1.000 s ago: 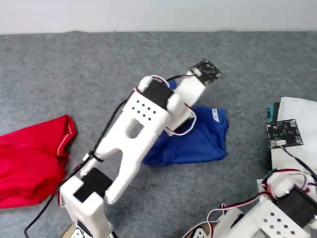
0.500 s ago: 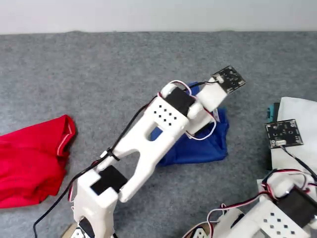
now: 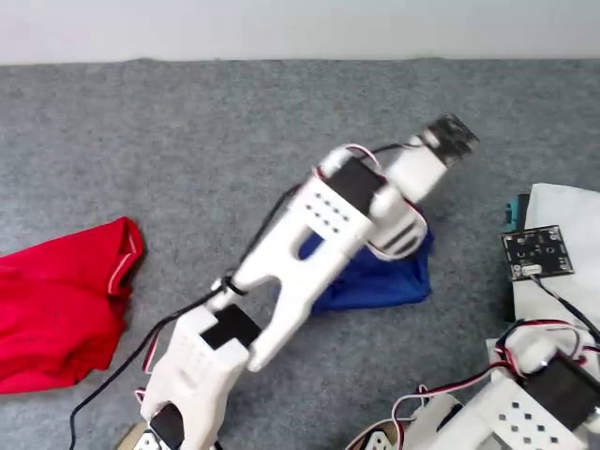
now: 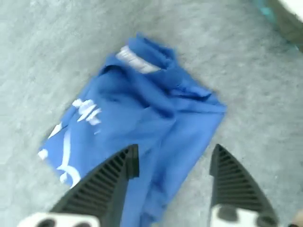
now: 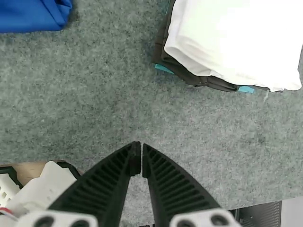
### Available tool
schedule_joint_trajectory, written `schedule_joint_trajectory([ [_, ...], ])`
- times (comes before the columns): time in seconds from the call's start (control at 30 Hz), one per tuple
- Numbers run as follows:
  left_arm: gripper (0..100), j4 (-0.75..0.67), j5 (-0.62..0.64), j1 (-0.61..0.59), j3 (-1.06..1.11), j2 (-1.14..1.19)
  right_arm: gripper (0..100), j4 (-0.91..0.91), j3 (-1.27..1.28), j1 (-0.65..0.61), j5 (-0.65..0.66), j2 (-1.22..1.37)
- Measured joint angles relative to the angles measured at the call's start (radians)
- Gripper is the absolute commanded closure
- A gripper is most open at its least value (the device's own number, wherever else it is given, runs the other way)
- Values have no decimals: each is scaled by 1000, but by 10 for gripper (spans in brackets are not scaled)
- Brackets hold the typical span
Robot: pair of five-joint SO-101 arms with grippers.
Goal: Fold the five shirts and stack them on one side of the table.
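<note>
A folded blue shirt (image 3: 384, 277) lies mid-table, partly under my left arm. In the left wrist view the blue shirt (image 4: 137, 118) shows white print, and my left gripper (image 4: 173, 158) hangs open above its edge, holding nothing. A stack of folded shirts, white on top (image 5: 236, 40) over dark and teal layers, sits at the table's right side (image 3: 562, 211). My right gripper (image 5: 141, 153) is shut and empty over bare grey cloth near the front edge. A loose red shirt (image 3: 61, 300) lies at the far left.
Grey felt covers the table (image 3: 187, 141). A white wall runs along the back edge. My right arm's wrist is at the front right, with cables around it.
My left arm has swung to the right across the blue shirt, its wrist now nearer the stack. The right arm and the shirts have stayed put.
</note>
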Motion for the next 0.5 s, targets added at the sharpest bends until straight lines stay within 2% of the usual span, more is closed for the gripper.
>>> schedule_joint_trajectory([
  [0.13, 988, 17, -20, -130, -9, 0, 987, 0, 0, 0, 0, 0],
  [0.3, 986, 17, -118, -270, 89, 0, 987, 0, 0, 0, 0, 0],
  [0.5, 986, -2, -173, -293, 275, 6, 987, 0, 0, 0, 0, 0],
])
